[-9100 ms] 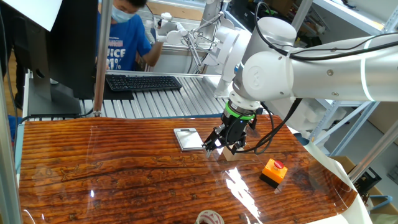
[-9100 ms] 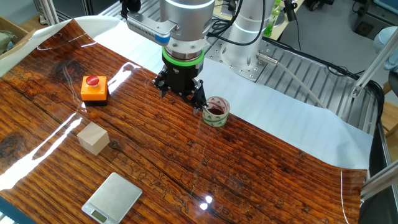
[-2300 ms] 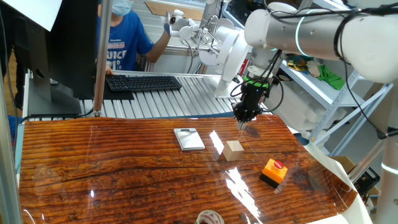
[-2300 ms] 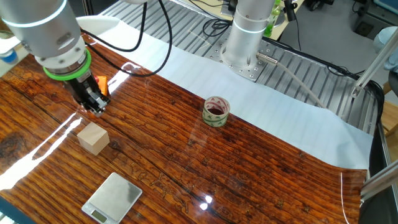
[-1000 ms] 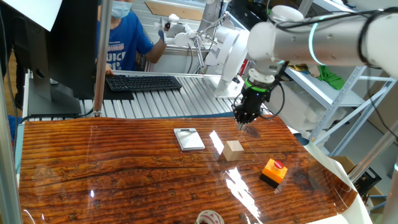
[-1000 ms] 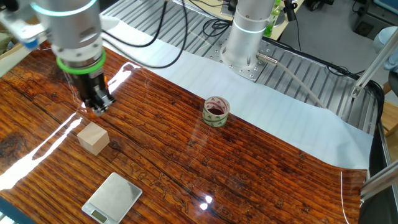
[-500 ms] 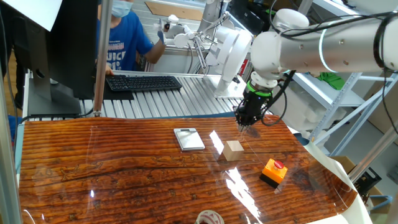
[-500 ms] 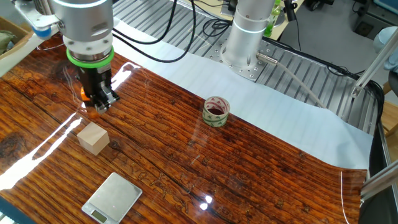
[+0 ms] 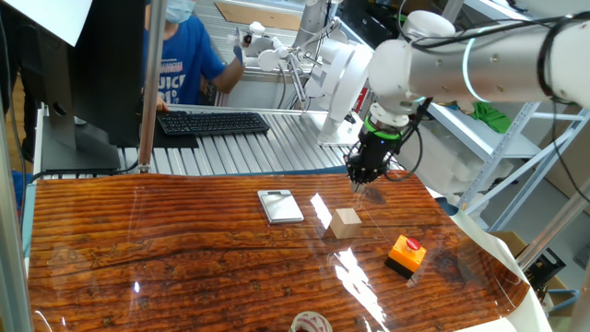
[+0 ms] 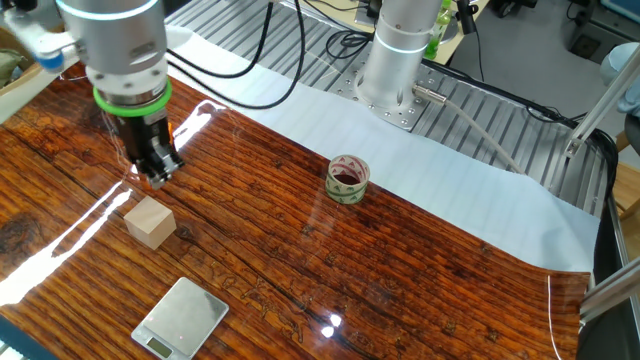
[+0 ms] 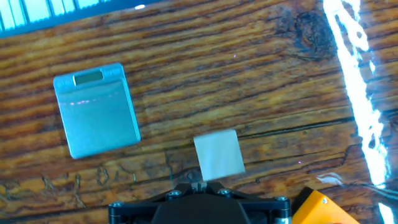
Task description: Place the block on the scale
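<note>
Matt wood block (image 11: 218, 155), glossy wood table (image 11: 261, 74)

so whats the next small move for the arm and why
Probably shift over the wooden cube and descend. The gripper hangs above the table just beside the cube, holding nothing, while the cube sits on the wood apart from the scale.

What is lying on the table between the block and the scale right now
Nothing: only bare wood table separates the block from the scale, clearest in the hand view.
</note>
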Tool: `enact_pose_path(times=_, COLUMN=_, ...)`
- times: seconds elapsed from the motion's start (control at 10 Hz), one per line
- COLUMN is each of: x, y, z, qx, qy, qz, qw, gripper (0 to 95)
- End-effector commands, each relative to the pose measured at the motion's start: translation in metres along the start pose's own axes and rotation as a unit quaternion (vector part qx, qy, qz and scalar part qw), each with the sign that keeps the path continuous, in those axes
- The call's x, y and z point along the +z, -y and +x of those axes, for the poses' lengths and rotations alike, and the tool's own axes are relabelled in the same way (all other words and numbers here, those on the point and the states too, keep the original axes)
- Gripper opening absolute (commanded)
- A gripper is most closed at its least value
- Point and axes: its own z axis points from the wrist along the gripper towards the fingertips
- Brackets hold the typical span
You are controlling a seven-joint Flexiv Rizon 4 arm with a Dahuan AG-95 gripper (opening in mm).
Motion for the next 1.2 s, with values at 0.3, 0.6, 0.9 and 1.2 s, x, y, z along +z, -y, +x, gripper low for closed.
enact_pose_path(times=0.3, x=0.003, y=0.0, z=-0.006, qx=-0.021, qy=0.004, qz=-0.001, qw=0.9998, gripper=0.0)
enact_pose_path(times=0.6, x=0.011, y=0.003, z=-0.009, qx=-0.03, qy=0.009, qz=-0.005, qw=0.9995, gripper=0.0)
enact_pose_path(times=0.9, x=0.014, y=0.009, z=-0.021, qx=-0.038, qy=0.01, qz=-0.004, qw=0.9992, gripper=0.0)
enact_pose_path(times=1.2, x=0.021, y=0.013, z=-0.037, qx=-0.051, qy=0.01, qz=-0.006, qw=0.9986, gripper=0.0)
